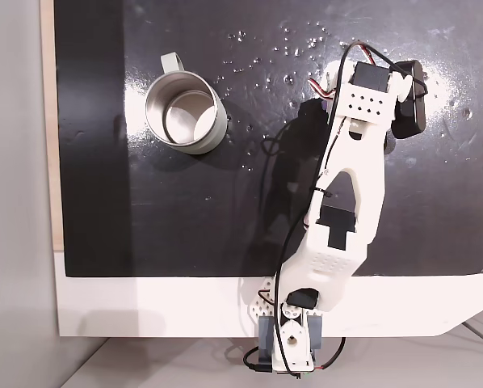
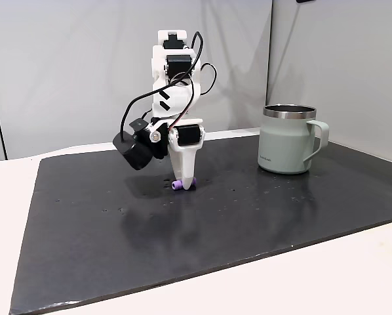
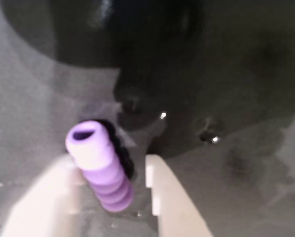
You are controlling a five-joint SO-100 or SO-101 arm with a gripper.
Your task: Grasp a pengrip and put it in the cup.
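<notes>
The light-purple ribbed pengrip (image 3: 100, 170) lies tilted on the black mat between my two white fingers (image 3: 165, 192). The left finger touches it, while a thin dark gap separates it from the right one. My gripper (image 3: 113, 163) is open, though only narrowly. In a fixed view the gripper (image 2: 185, 184) points straight down with its tip on the mat beside the pengrip (image 2: 179, 186). The pale grey-green cup (image 2: 284, 144) stands upright well to the right there. From above the cup (image 1: 213, 133) sits far left of the arm (image 1: 363, 162), handle pointing away.
The glossy black mat (image 2: 248, 210) covers most of the white table (image 1: 144, 307). White glare specks (image 1: 290, 48) dot the mat's far side. A black camera (image 2: 136, 152) hangs off the wrist. The arm's base (image 1: 286, 339) sits at the table's near edge.
</notes>
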